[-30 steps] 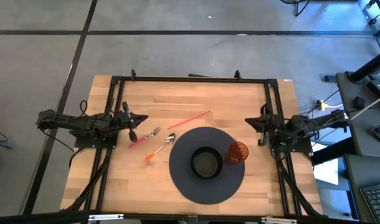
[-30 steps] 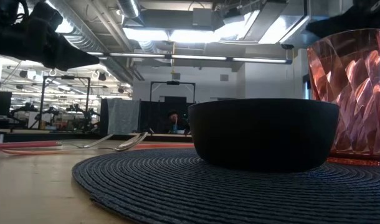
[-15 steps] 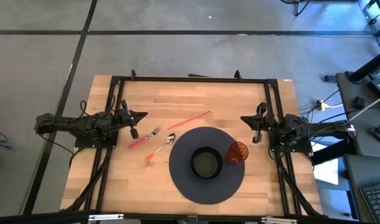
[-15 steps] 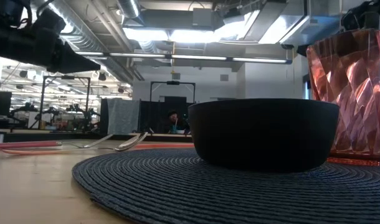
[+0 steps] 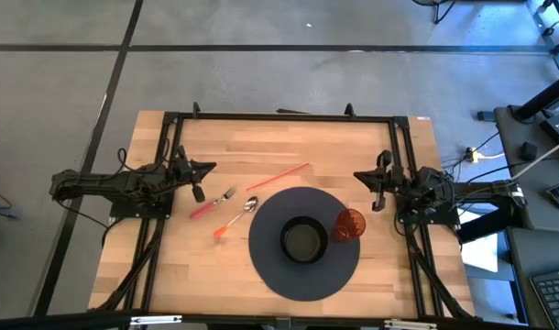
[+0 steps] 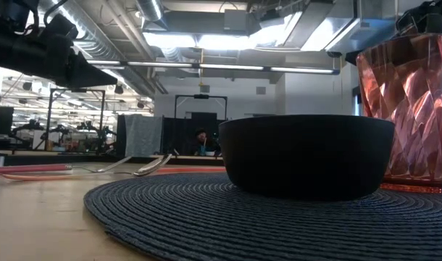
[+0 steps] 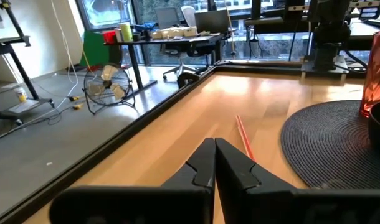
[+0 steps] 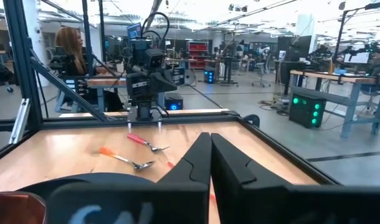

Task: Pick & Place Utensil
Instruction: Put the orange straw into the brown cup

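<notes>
A pink-handled fork (image 5: 213, 202) and an orange-handled spoon (image 5: 234, 220) lie flat on the wooden table, left of a dark round placemat (image 5: 270, 261). The right wrist view shows the fork (image 8: 143, 143) and spoon (image 8: 121, 158) too. My left gripper (image 5: 198, 194) hangs shut above the table up from the fork, touching nothing; its fingertips (image 7: 213, 144) meet. My right gripper (image 5: 377, 203) is shut near the table's right side, up from a red tumbler (image 5: 350, 224), its fingertips (image 8: 210, 138) together.
A black bowl (image 5: 304, 240) and the red tumbler stand on the placemat. A thin red stick (image 5: 278, 176) lies on the wood beyond the mat. A black frame (image 5: 279, 117) borders the table. A person (image 8: 68, 50) sits in the room behind.
My right gripper has shifted a little toward the table's left, away from the right edge. Fork, spoon, bowl and tumbler lie where they were.
</notes>
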{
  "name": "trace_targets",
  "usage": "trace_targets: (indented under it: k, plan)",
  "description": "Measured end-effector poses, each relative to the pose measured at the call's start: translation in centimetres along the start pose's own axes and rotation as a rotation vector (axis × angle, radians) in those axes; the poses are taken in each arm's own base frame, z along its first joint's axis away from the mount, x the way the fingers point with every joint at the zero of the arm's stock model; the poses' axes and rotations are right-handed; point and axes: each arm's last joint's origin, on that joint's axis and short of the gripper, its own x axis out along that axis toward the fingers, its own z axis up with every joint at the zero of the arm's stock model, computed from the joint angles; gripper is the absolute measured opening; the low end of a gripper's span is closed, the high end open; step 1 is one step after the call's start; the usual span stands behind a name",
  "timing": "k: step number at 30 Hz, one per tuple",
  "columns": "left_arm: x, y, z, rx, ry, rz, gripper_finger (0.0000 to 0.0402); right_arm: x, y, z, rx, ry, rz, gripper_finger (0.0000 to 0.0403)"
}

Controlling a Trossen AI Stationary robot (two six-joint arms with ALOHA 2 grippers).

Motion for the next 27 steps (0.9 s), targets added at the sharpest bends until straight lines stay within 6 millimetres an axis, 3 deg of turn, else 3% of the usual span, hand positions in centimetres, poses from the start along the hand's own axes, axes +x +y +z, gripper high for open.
trace_targets:
  k: [27]
  plan:
    - [0.00, 0.00, 0.00, 0.000, 0.000, 0.000, 0.0004, 0.00, 0.02, 0.04, -0.019, -0.001, 0.008, 0.0008]
